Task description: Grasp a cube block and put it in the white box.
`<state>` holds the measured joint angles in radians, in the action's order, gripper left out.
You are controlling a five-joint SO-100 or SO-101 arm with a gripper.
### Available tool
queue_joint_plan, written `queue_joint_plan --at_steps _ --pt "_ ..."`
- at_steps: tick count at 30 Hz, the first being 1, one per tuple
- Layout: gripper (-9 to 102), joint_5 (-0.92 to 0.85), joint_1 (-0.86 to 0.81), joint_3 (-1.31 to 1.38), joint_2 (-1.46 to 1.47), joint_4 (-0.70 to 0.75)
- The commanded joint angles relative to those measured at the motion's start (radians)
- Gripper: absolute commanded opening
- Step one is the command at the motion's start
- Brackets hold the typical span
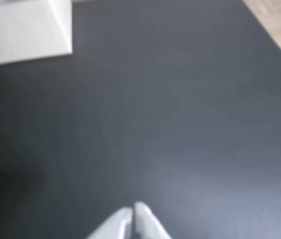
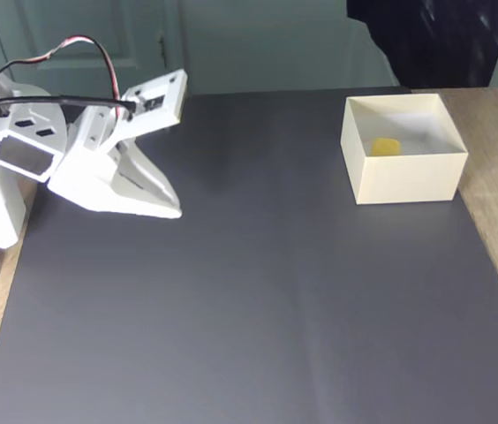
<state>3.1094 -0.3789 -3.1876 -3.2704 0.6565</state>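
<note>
Cube block [image 2: 385,146] inside white box [image 2: 403,181] — tool [image 2: 175,212] closed, empty, low over mat [image 2: 249,291].

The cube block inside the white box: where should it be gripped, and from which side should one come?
Probably from straight above, closing on two opposite side faces. The cube block lies on the floor of the white box, whose thin walls block any sideways approach. It sits left of centre in the fixed view, so leave room by that wall.

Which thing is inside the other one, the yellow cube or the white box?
The small yellow cube block is the one inside. It sits on the floor of the bigger, open-topped white box.
</note>
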Motion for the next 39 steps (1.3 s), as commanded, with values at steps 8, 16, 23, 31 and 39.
queue_joint_plan --at_steps 8,16,23,31,39 --pt "0 -0.069 0.0 0.005 -0.008 0.195" --pt "0 -0.069 0.006 0.005 -0.008 0.328" --pt "0 -0.078 0.003 0.005 -0.008 0.402" --pt "1 -0.135 0.0 0.005 -0.008 0.465" --pt "1 -0.169 0.002 0.005 -0.008 0.469"
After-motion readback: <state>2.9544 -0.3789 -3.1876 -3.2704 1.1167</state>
